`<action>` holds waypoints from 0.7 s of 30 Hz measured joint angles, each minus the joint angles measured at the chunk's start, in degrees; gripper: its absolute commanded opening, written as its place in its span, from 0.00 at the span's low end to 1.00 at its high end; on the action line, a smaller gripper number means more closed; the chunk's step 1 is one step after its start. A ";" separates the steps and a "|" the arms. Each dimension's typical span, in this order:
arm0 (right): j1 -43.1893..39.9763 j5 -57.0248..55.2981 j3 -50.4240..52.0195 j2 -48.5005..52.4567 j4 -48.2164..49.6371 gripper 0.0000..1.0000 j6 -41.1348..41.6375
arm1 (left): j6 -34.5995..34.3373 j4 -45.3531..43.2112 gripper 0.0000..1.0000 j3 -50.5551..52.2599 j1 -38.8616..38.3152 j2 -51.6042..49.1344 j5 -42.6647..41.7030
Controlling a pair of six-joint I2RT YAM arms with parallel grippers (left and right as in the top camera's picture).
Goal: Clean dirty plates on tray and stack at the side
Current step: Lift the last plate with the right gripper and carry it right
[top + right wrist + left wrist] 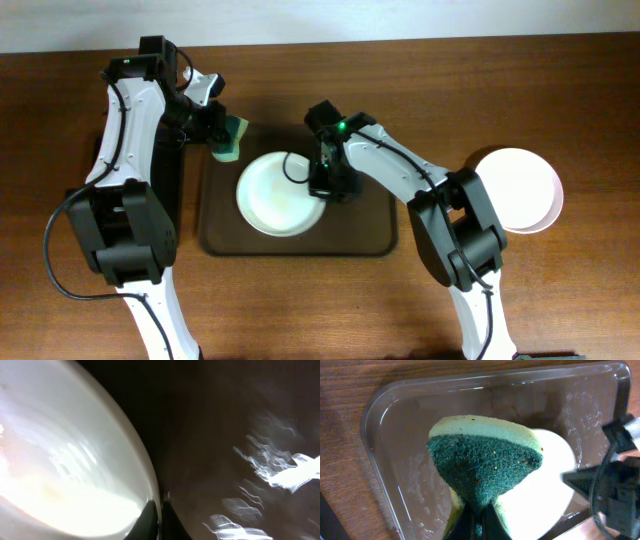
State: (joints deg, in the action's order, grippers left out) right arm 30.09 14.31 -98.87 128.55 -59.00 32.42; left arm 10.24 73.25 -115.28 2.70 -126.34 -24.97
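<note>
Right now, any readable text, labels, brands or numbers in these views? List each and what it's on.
None readable in any view.
The plate on the tray, the side plate, the tray itself and the sponge: no print, no logo, no digits.
The right arm: only a green light, no characters.
The right wrist view is blurred, with nothing legible in it.

We see a counter point(560, 90) of dark reddish-brown wood filling nearly the whole overhead view, its grain running lengthwise. Along the top edge we make out a pale, plain band point(400, 15); we cannot tell whether it is wall or floor. The light is even.
</note>
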 measured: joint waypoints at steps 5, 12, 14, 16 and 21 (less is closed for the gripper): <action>-1.53 -9.29 -3.02 -2.62 -17.53 0.04 -10.10 | 0.00 0.00 0.00 0.00 0.00 0.00 0.00; -1.55 -15.06 -7.67 -3.96 -25.49 0.04 -17.55 | -0.02 0.02 0.00 0.00 0.00 0.00 0.00; -1.55 -17.99 -8.26 -3.96 -26.53 0.04 -17.38 | 0.00 0.02 0.00 0.00 0.00 0.00 0.00; -1.55 -21.77 -9.44 -3.96 -27.63 0.04 -16.09 | 0.00 0.00 0.00 0.00 0.00 0.00 0.00; -1.55 -29.99 -14.93 -3.96 -28.26 0.04 -10.78 | -0.02 0.00 0.00 0.00 -0.02 0.00 0.63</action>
State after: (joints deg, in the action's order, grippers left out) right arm 28.53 -15.68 -113.80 124.60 -87.26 21.65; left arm 10.22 73.25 -115.28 2.68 -126.34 -24.34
